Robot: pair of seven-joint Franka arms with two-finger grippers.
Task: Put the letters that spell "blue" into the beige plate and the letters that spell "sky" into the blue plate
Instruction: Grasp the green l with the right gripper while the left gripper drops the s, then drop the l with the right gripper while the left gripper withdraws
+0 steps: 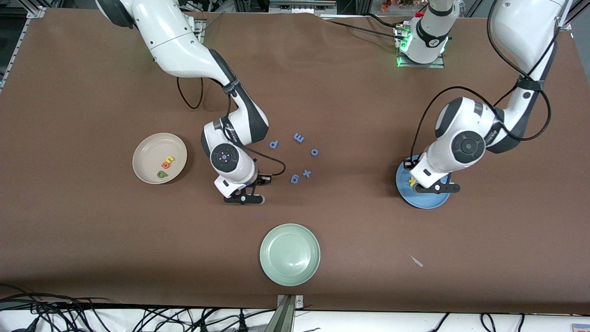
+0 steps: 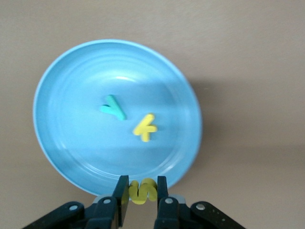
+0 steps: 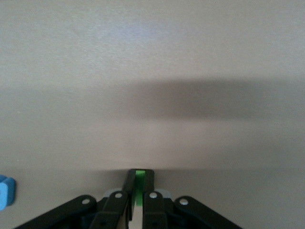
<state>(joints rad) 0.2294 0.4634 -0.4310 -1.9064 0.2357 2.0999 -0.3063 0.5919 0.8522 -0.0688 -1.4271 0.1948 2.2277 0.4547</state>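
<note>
The beige plate (image 1: 146, 152) holds the yellow u (image 1: 171, 159), orange e (image 1: 166, 164) and green b (image 1: 161, 174). My right gripper (image 1: 244, 199) is low over bare table beside the periwinkle letters. In the right wrist view this gripper (image 3: 140, 174) is shut on the green l (image 3: 139, 178). Over the blue plate (image 1: 426, 201) is my left gripper (image 1: 437, 188). The left wrist view shows it (image 2: 143, 183) shut on the yellow s (image 2: 148, 189) above the blue plate's (image 2: 71, 129) rim. In that plate lie the teal y (image 2: 113, 107) and yellow k (image 2: 145, 127).
Several periwinkle letters (image 1: 299, 138) lie scattered mid-table, and one (image 3: 5, 192) shows at the edge of the right wrist view. A pale green plate (image 1: 290, 253) sits nearer the front camera. A small white scrap (image 1: 417, 261) lies nearer the camera than the blue plate.
</note>
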